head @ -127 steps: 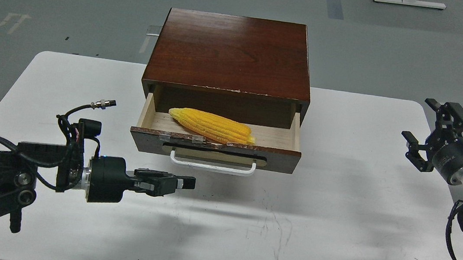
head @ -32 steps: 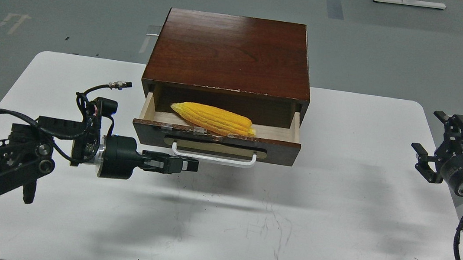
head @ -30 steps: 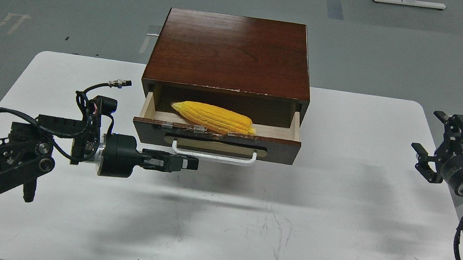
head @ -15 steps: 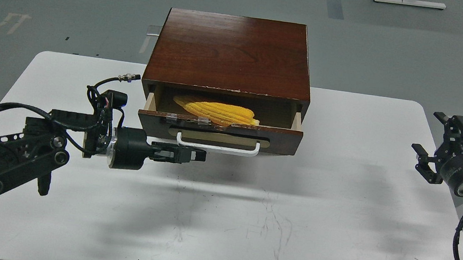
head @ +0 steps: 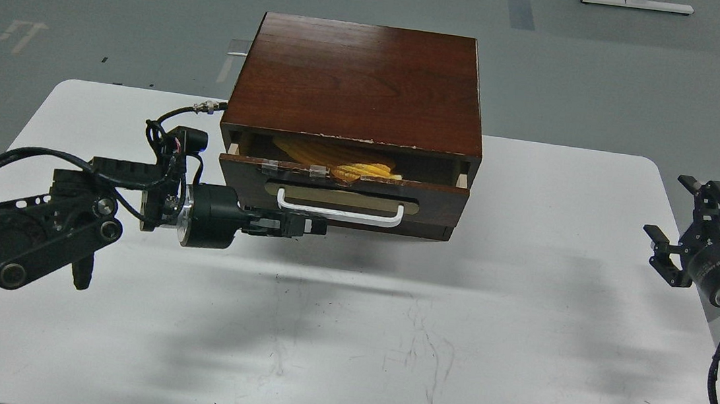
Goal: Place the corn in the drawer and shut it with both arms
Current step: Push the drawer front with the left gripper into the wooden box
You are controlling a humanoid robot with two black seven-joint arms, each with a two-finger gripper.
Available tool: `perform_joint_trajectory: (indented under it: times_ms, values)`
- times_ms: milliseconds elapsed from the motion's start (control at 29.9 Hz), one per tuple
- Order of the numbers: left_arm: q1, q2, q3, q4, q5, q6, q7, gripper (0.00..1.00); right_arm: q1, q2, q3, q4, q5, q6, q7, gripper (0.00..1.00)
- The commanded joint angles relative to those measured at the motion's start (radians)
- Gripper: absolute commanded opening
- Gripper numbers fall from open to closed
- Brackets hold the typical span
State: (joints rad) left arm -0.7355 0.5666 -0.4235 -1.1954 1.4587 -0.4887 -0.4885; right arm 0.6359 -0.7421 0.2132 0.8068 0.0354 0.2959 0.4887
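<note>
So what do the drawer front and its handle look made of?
Drawer: dark-stained wood, fairly glossy, judging by the chipped pale top edge. Handle: a smooth white bar, plastic or painted metal, hard to tell which.

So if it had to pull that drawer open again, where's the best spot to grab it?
Probably the white bar handle on the drawer front. It stands off the tan plate, leaving a gap for one finger behind it. Come straight from the front, near the bar's middle, so the pull stays even. The left pincer is already close below its left end; the right pincer is far off.
</note>
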Motion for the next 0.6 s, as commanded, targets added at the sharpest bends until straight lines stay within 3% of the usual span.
perform_joint_trajectory:
  times_ms: [0, 569]
  values:
    - [-0.002, -0.004, -0.001, 0.016, -0.001, 0.0, 0.0, 0.0, -0.001, 0.001, 0.0, 0.0, -0.002, 0.0, 0.0, 1.0]
    - [-0.047, -0.068, -0.004, 0.122, -0.005, 0.0, 0.0, 0.0, 0.001, 0.001, 0.0, 0.0, -0.015, 0.0, 0.0, 1.0]
